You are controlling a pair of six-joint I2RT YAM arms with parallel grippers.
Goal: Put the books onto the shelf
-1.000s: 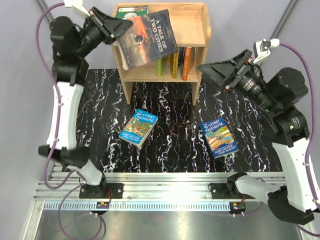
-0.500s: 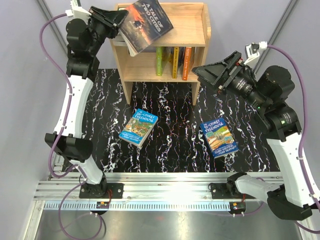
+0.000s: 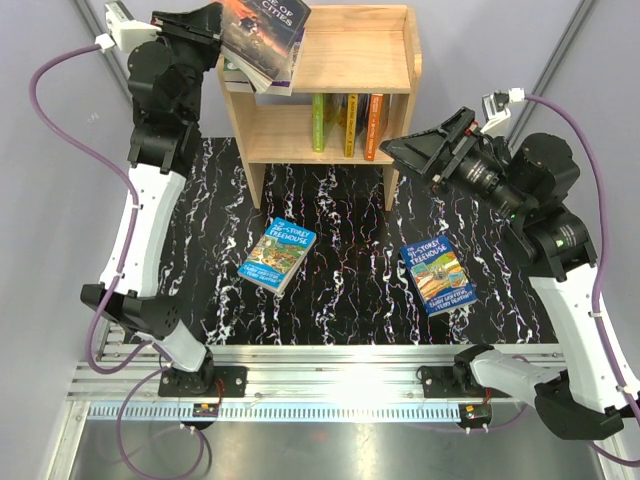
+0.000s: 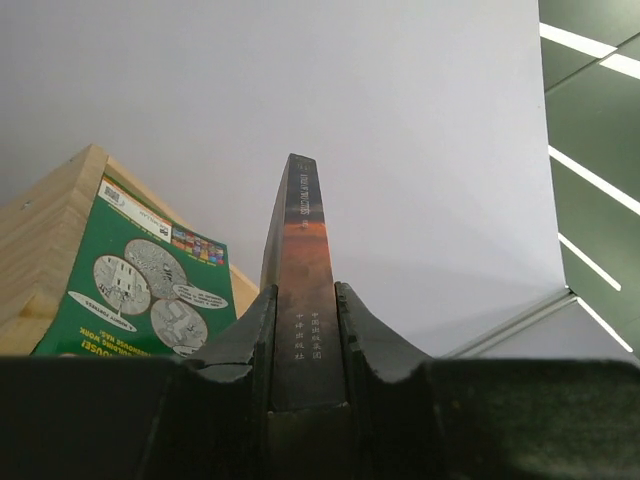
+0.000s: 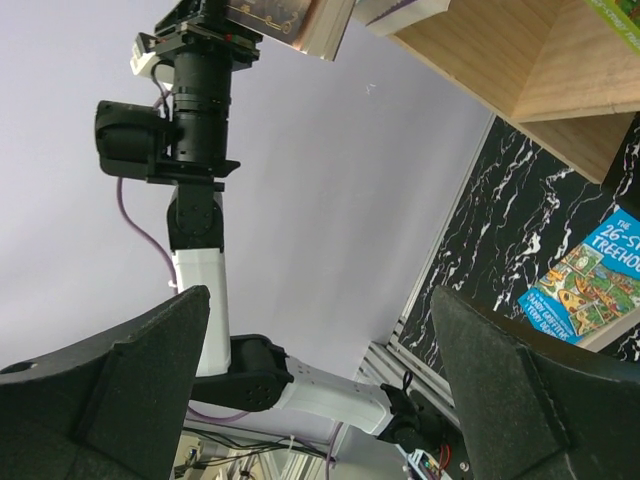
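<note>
The left gripper (image 4: pixel 304 310) pinched the dark book (image 3: pixel 262 28) above the shelf's (image 3: pixel 360 50) top left corner, likely for placing there; the right gripper (image 3: pixel 400 147) hung spread, empty.

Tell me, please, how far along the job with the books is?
Done: three books stand in the lower tier of the shelf, and a green book lies on its top board. In hand: the left gripper holds a dark book over the shelf's top left corner. Left: two blue books lie on the mat; the right gripper is open and empty.

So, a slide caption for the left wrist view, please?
Left gripper grips dark paperback edge-on, beside green book on light-wood shelf.
</note>
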